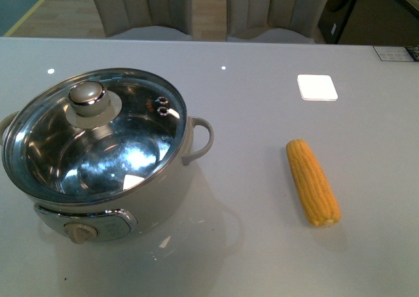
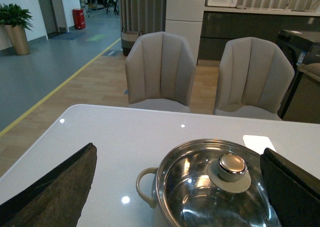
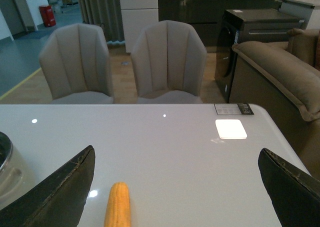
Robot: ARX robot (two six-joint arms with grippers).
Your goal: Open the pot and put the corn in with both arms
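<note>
The cream-white pot (image 1: 167,179) stands at the table's left with its glass lid (image 1: 124,146) on; the lid's knob (image 1: 87,94) sits toward the far side. The corn (image 1: 313,182), a bare yellow cob, lies on the table to the right, pointing away from me. Neither arm shows in the front view. In the left wrist view my left gripper (image 2: 178,149) is open short of the pot (image 2: 200,187), with the lid knob (image 2: 232,166) close to one finger. My right gripper (image 3: 176,150) is open over bare table, the corn (image 3: 118,204) near its one finger.
A bright white square (image 1: 317,87) lies on the glossy table (image 1: 249,258) behind the corn. A printed label (image 1: 396,53) sits at the far right corner. Two beige chairs (image 2: 160,69) stand beyond the far edge, and a sofa (image 3: 280,72) is to the right.
</note>
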